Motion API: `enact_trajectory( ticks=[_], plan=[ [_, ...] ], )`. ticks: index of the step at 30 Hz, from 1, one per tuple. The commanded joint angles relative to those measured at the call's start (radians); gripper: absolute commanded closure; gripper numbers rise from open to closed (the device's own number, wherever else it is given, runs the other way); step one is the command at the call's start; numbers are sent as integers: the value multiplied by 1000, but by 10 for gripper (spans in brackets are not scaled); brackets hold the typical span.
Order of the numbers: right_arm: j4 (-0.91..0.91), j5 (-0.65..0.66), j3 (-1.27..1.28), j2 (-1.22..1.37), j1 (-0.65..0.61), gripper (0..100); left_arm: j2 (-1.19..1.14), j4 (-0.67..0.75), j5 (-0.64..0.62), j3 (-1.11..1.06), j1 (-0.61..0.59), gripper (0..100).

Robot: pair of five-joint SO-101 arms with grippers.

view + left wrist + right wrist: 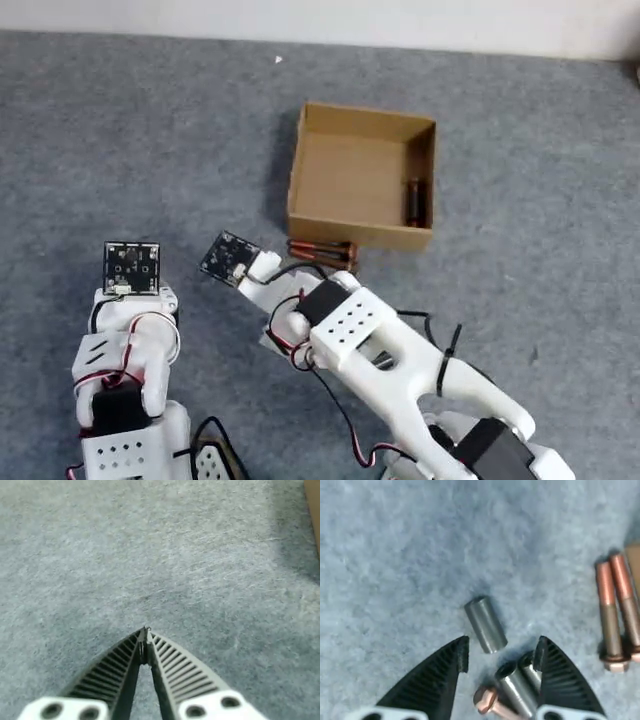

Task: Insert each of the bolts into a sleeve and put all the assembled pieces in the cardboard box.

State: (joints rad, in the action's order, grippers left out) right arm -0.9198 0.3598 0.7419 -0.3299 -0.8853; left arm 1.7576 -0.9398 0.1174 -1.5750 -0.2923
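Grey sleeve (pixel 485 624) framed by spread jaws of right gripper (pixel 502 652), likely for pickup; left gripper (pixel 145 641) clenched empty, parked near-left.

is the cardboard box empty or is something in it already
Not empty: two dark cylindrical pieces lie inside the cardboard box, against its right-hand wall in the high view.

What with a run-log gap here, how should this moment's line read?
left gripper: shut, empty | right gripper: open near loose sleeve | two bolts beside box | two pieces inside
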Motion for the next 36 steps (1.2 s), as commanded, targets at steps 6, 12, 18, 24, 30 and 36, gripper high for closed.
enact_trajectory(
  ticks=[6,12,18,24,30,36],
  plan=[
    [84,3,-10,151,-12,806,5,21,-17,51,-10,993],
    [127,3,-10,208,-10,807,5,21,-17,50,-8,993],
    [151,3,-12,298,-10,810,5,21,-17,48,-7,993],
    [147,2,-47,262,-5,981,5,21,-17,47,-7,993],
    [21,0,-42,45,35,995,5,23,-17,47,-7,993],
    [-142,-3,-39,-280,185,994,5,25,-17,54,-4,993]
  ],
)
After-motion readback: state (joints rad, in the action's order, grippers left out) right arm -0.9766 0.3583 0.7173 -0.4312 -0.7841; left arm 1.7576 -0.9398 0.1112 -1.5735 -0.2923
